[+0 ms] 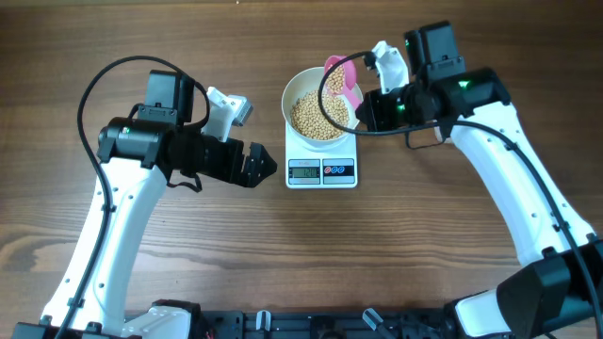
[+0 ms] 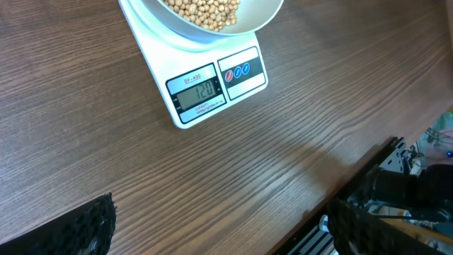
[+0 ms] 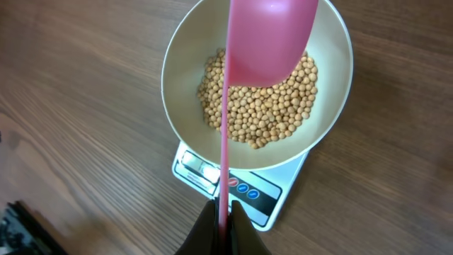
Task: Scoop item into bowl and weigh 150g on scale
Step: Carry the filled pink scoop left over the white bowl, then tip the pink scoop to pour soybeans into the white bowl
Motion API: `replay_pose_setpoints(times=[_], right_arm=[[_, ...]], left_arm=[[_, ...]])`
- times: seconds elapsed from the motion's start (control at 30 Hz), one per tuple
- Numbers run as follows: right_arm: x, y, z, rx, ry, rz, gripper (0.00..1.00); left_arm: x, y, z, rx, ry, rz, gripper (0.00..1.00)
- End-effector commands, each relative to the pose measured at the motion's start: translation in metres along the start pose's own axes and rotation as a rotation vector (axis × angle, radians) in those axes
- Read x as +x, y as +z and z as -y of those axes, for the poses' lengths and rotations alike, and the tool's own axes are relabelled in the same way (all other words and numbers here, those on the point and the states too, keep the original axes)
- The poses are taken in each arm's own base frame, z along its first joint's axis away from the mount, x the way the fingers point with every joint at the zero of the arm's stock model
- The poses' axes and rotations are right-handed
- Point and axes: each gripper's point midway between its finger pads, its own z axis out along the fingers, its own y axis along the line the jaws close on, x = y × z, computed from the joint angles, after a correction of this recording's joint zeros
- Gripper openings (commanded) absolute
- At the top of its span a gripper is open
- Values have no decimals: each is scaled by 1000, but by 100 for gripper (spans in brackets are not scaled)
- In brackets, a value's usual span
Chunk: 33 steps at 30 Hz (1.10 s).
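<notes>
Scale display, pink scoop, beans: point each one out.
scale display (image 2: 199, 91), left wrist view, on the digits
pink scoop (image 3: 272, 37), right wrist view, on its head
beans (image 1: 318, 115), overhead view, middle of the pile

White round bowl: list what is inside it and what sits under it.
Inside the white round bowl lie small pale-tan beans; a pink plastic scoop above hides some. Under it sits the flat white kitchen scale; most of its platform is covered.

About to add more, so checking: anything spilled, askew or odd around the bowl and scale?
Nothing stands out. The beans all lie in the scoop or inside the bowl, which sits squarely on the scale; no strays show on the table.
</notes>
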Motion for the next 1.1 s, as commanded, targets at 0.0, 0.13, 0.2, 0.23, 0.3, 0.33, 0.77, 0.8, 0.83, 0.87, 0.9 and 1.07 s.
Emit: replay_pose_setpoints(times=[0.0,0.13,0.2,0.23,0.3,0.33,0.77,0.8,0.83,0.87,0.9,1.07], right_arm=[[-9,-8,-2,96,-102,34,4],[-7,-5,-2,173,-163,20,4],[-4,-3,-6,183,-204,7,4],[-3,-2,-6,202,-209,2,4],[-2,-2,-3,244,-220,-4,4],[-2,-3,-2,263,-226,-5,4],[-3,-3,2,309,-278,-10,4],[-3,-4,3,316,-295,-14,4],[-3,-4,5,331,-297,-13,4],[-4,-5,7,344,-298,-13,4],[-4,-6,8,352,-298,-13,4],[-4,-7,11,395,-342,-21,4]], left_arm=[[1,-1,5,20,4,5,100],[1,-1,5,20,4,5,100],[1,-1,5,20,5,5,100],[1,-1,5,20,4,5,100],[1,-1,5,20,4,5,100],[1,-1,6,20,4,5,100],[1,-1,5,20,4,5,100],[1,-1,5,20,4,5,100],[1,-1,6,20,4,5,100],[1,-1,5,20,4,5,100],[1,-1,6,20,4,5,100],[1,-1,5,20,4,5,100]])
